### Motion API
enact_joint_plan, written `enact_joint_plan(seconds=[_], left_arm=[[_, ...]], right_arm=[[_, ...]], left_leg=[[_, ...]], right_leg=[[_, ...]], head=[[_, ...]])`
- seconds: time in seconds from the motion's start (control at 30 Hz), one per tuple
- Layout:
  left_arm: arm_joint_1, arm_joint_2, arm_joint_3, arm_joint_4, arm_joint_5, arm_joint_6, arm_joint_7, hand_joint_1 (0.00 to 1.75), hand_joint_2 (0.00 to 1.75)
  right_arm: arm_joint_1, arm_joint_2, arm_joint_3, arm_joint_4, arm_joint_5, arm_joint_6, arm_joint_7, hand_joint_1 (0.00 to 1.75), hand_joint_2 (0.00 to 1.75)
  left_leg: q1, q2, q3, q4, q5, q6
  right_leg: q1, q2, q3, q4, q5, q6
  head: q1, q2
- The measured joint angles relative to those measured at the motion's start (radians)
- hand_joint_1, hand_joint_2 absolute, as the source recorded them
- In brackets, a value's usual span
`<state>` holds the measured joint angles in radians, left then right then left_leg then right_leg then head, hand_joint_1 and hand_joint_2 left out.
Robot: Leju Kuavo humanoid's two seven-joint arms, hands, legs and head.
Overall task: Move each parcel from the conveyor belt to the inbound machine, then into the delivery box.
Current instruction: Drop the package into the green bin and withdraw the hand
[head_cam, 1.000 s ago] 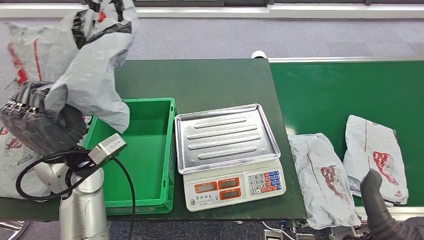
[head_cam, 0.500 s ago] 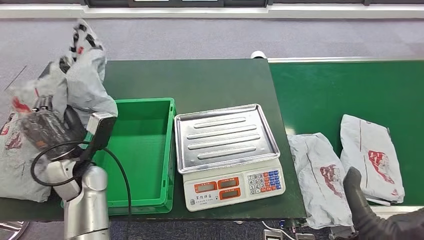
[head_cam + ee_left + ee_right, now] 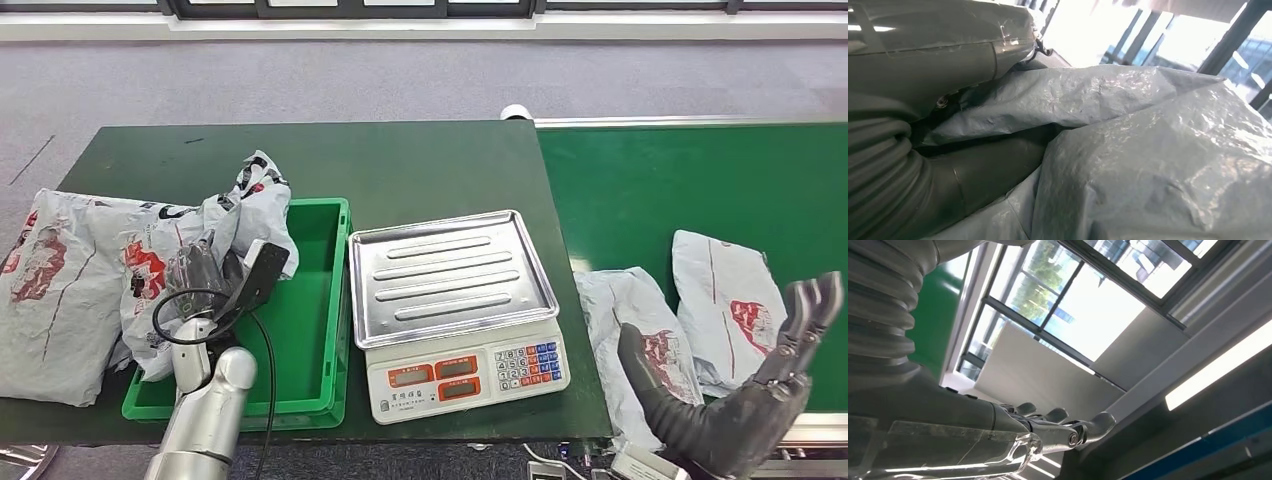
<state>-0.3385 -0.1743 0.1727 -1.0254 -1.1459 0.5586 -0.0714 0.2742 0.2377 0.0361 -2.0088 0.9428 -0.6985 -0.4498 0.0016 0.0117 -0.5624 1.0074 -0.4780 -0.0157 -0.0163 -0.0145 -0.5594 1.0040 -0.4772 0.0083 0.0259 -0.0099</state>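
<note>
Nearest the camera, the right hand [image 3: 760, 400] is raised at the near edge of the conveyor belt [image 3: 690, 180], palm turned up, its fingers [image 3: 815, 300] spread and holding nothing; the right wrist view shows them extended toward the ceiling.

Just beyond and partly under that hand lie two grey parcels. The nearer parcel [image 3: 640, 350] lies with its long axis running away from the robot, its near end hanging over the belt's front edge. The farther parcel [image 3: 725, 305] lies beside it to the right, on much the same axis. Both are close to the right hand and well apart from the left, so the right arm looks the one to take them. The hand would have to turn over and come down across the parcel's short width.

To the left, on the table [image 3: 400, 160], the scale [image 3: 455, 290] has a bare tray. Left of it, the left hand [image 3: 205, 275] sits over the left wall of the green bin [image 3: 310, 300], wrapped in a crumpled parcel [image 3: 245, 205] that drapes over the bin's left rim. The left wrist view shows plastic bunched against the thumb, so the fingers seem to be gripping it. A flat parcel [image 3: 55, 280] lies on the table to the left of the bin.
</note>
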Motion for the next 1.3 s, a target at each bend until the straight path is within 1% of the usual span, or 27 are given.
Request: enact_joint_plan(seconds=[0.07,0.13,0.2,0.23,0.27,0.3,0.37,0.43,0.5,0.57,0.63,0.7,0.77,0.83,0.9,1.07,1.3], left_arm=[[-0.005,0.003,-0.010,0.028,0.017,-0.013,-0.002,0.87,1.75],[-0.006,0.005,-0.023,0.044,0.030,-0.021,-0.002,0.00,0.87],[-0.003,0.004,-0.039,0.047,0.054,-0.019,-0.004,0.00,0.00],[0.003,0.003,-0.047,0.040,0.073,-0.014,-0.007,0.00,0.00],[0.012,0.000,-0.054,0.024,0.100,-0.008,-0.015,0.00,0.00],[0.026,-0.003,-0.060,0.000,0.142,-0.006,-0.029,0.00,0.00],[0.067,-0.011,-0.073,-0.077,0.297,-0.030,-0.082,0.00,0.00],[0.124,-0.019,-0.086,-0.175,0.524,-0.095,-0.141,0.00,0.00],[0.183,-0.023,-0.100,-0.271,0.736,-0.165,-0.180,0.00,0.00],[0.241,-0.021,-0.117,-0.349,0.869,-0.201,-0.204,0.00,0.00],[0.296,-0.013,-0.134,-0.404,0.933,-0.220,-0.218,0.00,0.00],[0.329,-0.003,-0.153,-0.442,0.958,-0.234,-0.225,0.00,0.00],[0.340,0.004,-0.172,-0.469,0.965,-0.241,-0.228,0.00,0.00],[0.347,0.009,-0.185,-0.484,0.968,-0.245,-0.228,0.00,0.00],[0.352,0.011,-0.191,-0.493,0.969,-0.246,-0.229,0.00,0.00],[0.355,0.013,-0.193,-0.505,0.972,-0.248,-0.252,0.00,0.00],[0.362,0.014,-0.193,-0.515,0.973,-0.249,-0.272,0.00,0.00]], right_arm=[[-0.001,-0.010,0.010,0.010,0.018,0.000,0.029,0.00,1.75],[-0.003,-0.018,0.019,0.019,0.044,0.000,0.065,0.00,1.75],[-0.011,-0.029,0.026,0.030,0.091,0.011,0.124,0.00,0.87],[-0.017,-0.035,0.029,0.036,0.121,0.023,0.157,0.00,0.44],[-0.023,-0.042,0.031,0.043,0.155,0.040,0.190,0.00,0.44],[-0.031,-0.050,0.033,0.052,0.188,0.060,0.220,0.00,0.87],[-0.052,-0.068,0.029,0.078,0.253,0.113,0.283,0.00,1.75],[-0.082,-0.096,0.008,0.125,0.321,0.197,0.355,0.00,1.75],[-0.125,-0.142,-0.030,0.209,0.373,0.296,0.420,0.00,1.75],[-0.176,-0.207,-0.071,0.329,0.382,0.360,0.456,0.00,1.75],[-0.238,-0.277,-0.106,0.477,0.380,0.394,0.477,0.00,1.75],[-0.303,-0.337,-0.129,0.631,0.392,0.429,0.505,0.00,1.75],[-0.359,-0.383,-0.142,0.771,0.403,0.461,0.530,0.00,1.75],[-0.401,-0.415,-0.150,0.889,0.408,0.481,0.547,0.00,1.75],[-0.426,-0.437,-0.156,0.975,0.411,0.495,0.560,0.00,1.75],[-0.457,-0.469,-0.162,1.097,0.421,0.530,0.587,0.00,1.75],[-0.491,-0.480,-0.162,1.157,0.414,0.540,0.587,0.00,1.75]], left_leg=[[-0.001,0.000,0.005,0.000,-0.003,0.000],[-0.001,0.000,0.009,-0.001,-0.004,0.000],[-0.001,0.000,0.011,-0.001,-0.006,0.000],[-0.002,0.000,0.012,-0.001,-0.006,0.000],[-0.002,0.000,0.012,-0.001,-0.007,0.000],[-0.002,0.001,0.012,-0.001,-0.007,0.000],[-0.002,0.001,0.014,-0.001,-0.009,0.001],[-0.002,0.002,0.016,-0.001,-0.010,0.001],[-0.002,0.001,0.019,-0.001,-0.010,0.001],[-0.002,0.000,0.021,-0.001,-0.010,0.002],[-0.002,0.000,0.018,0.001,-0.009,0.003],[-0.002,-0.001,0.015,0.002,-0.008,0.005],[-0.002,-0.002,0.013,0.002,-0.007,0.006],[-0.002,-0.002,0.013,0.003,-0.006,0.006],[-0.002,-0.002,0.012,0.003,-0.006,0.006],[-0.002,-0.002,0.011,0.003,-0.007,0.006],[-0.002,-0.002,0.011,0.003,-0.007,0.006]], right_leg=[[-0.001,0.000,0.005,0.000,-0.003,0.000],[-0.001,0.001,0.009,0.000,-0.004,0.000],[-0.002,0.001,0.011,0.000,-0.006,0.000],[-0.002,0.001,0.012,0.000,-0.006,0.000],[-0.002,0.001,0.012,0.000,-0.007,0.000],[-0.002,0.001,0.012,0.000,-0.007,0.000],[-0.002,0.002,0.013,0.000,-0.008,0.000],[-0.002,0.003,0.013,0.000,-0.009,0.001],[-0.002,0.002,0.013,0.000,-0.010,0.001],[-0.002,0.001,0.013,-0.001,-0.010,0.002],[-0.002,0.001,0.011,-0.001,-0.008,0.003],[-0.001,-0.001,0.008,-0.001,-0.007,0.005],[-0.001,-0.003,0.008,-0.001,-0.006,0.005],[-0.002,-0.003,0.008,-0.001,-0.006,0.005],[-0.001,-0.003,0.007,-0.001,-0.006,0.005],[-0.001,-0.002,0.006,-0.001,-0.006,0.005],[-0.001,-0.002,0.006,-0.001,-0.006,0.006]], head=[[0.000,0.000],[0.000,0.000],[0.000,0.000],[0.000,0.000],[0.000,0.000],[0.000,0.000],[0.000,0.000],[0.000,0.000],[0.000,0.000],[0.000,0.000],[0.000,0.000],[0.000,0.000],[0.000,0.000],[0.000,0.000],[0.000,0.000],[0.000,0.000],[0.000,0.000]])
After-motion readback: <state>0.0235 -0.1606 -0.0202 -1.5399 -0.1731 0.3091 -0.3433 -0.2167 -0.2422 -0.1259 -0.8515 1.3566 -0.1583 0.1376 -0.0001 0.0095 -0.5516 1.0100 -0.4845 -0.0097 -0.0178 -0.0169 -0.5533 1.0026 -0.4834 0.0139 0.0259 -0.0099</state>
